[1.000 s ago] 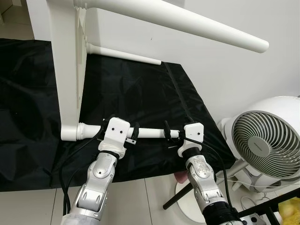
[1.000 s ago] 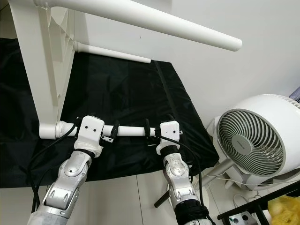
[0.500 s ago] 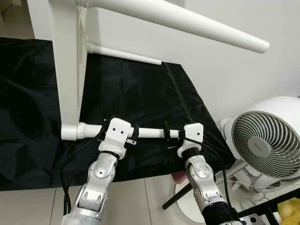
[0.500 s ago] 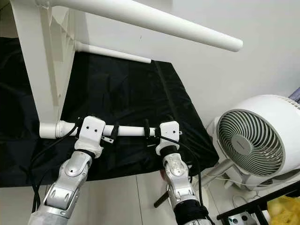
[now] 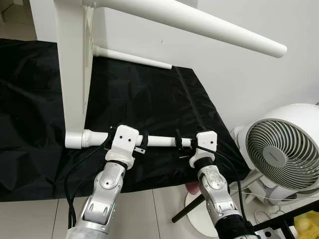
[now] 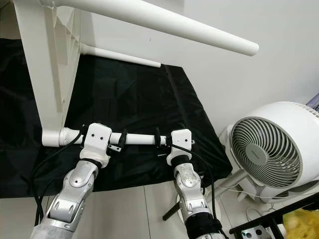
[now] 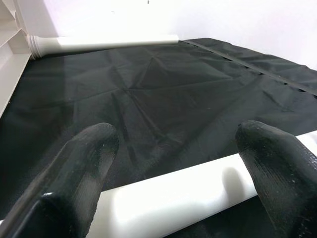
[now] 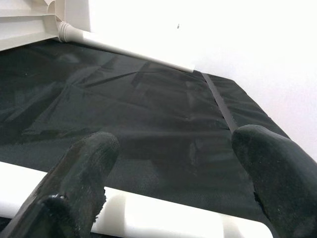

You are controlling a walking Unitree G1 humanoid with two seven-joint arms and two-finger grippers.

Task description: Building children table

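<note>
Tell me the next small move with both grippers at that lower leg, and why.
Probably close both on the lower table leg. The left gripper and right gripper each straddle it with fingers apart, and the leg's near end already sits in the tabletop corner.

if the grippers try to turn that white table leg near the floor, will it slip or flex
The white table leg looks rigid, so it probably won't flex. Its smooth, round, glossy surface may slip between the left gripper and right gripper, whose fingers sit spread around it. The black cloth underneath could let it slide.
</note>
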